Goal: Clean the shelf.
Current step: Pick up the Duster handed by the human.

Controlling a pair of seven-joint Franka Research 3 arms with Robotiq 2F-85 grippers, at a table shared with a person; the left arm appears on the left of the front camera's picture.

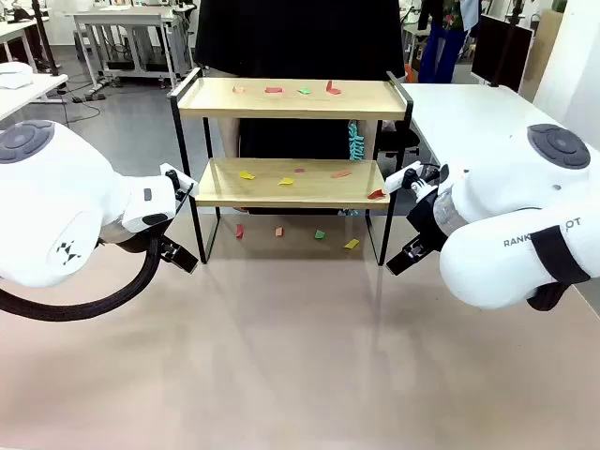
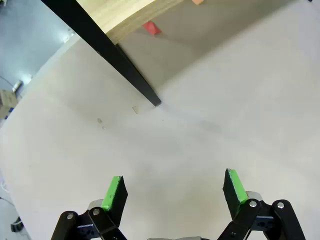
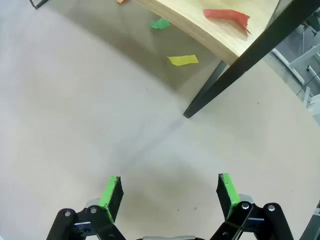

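The shelf [image 1: 291,98] stands at the table's far middle, two light wooden boards in a thin black frame. Small coloured paper scraps lie on its top board [image 1: 273,90], on its lower board [image 1: 247,174] and on the table beneath it [image 1: 352,244]. My left gripper [image 2: 174,190] hangs open over bare table near the shelf's front left leg [image 2: 130,75]. My right gripper [image 3: 170,192] is open too, over bare table by the front right leg [image 3: 220,85]. A red scrap [image 3: 227,15] lies at the lower board's corner. Nothing sits between either pair of fingers.
A person in dark clothes [image 1: 300,37] stands behind the shelf. A white desk [image 1: 469,112] adjoins at the right. The tan tabletop [image 1: 300,356] in front of the shelf is free. A yellow scrap [image 3: 183,60] and a green scrap [image 3: 160,23] lie under the shelf.
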